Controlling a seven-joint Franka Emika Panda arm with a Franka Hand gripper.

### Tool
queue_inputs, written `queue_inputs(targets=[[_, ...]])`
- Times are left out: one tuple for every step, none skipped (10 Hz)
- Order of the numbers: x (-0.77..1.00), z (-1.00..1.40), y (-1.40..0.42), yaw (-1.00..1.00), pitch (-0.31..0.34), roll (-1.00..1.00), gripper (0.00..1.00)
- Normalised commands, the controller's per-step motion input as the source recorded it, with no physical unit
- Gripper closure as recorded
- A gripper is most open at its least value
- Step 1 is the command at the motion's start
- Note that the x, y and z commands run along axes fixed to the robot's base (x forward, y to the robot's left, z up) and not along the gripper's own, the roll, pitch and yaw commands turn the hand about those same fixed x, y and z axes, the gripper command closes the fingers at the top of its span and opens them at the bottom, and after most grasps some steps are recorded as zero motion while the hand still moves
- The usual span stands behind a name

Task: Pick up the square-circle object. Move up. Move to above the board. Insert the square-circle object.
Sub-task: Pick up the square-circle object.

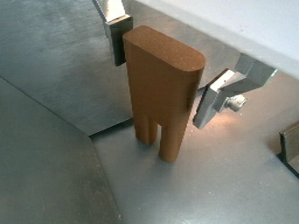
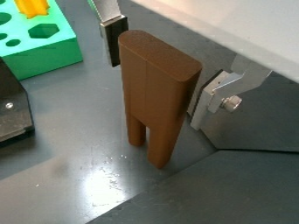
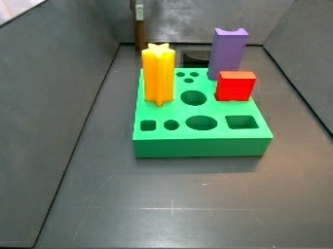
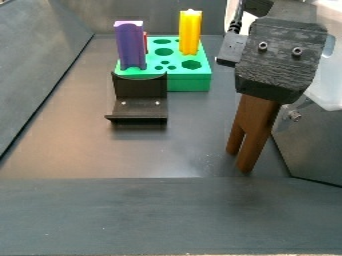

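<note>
Your tall dark-brown square-circle object (image 1: 163, 92), smooth and matte, with a rounded blocky upper body splitting into two thin legs, stands upright on the scuffed grey metal floor (image 2: 82, 188), well apart from the thick bright-green board (image 3: 202, 122) with its shaped holes. The gripper (image 2: 163, 67) straddles its upper body, and you see the flat silver fingers (image 1: 216, 94) with dark pads standing apart, one either side, with a slight gap. No writing is readable.
</note>
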Motion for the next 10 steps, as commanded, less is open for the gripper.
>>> queue_inputs(targets=[[0.00,0.00,0.00,0.00,0.000,0.00,0.00],[0.00,0.00,0.00,0.00,0.000,0.00,1.00],[0.00,0.00,0.00,0.00,0.000,0.00,1.00],[0.00,0.00,0.00,0.00,0.000,0.00,1.00],[0.00,0.00,0.00,0.00,0.000,0.00,1.00],[0.00,0.00,0.00,0.00,0.000,0.00,1.00],[0.00,0.00,0.00,0.00,0.000,0.00,1.00],[0.00,0.00,0.00,0.00,0.000,0.00,1.00],[0.00,0.00,0.00,0.00,0.000,0.00,1.00],[0.00,0.00,0.00,0.00,0.000,0.00,1.00]])
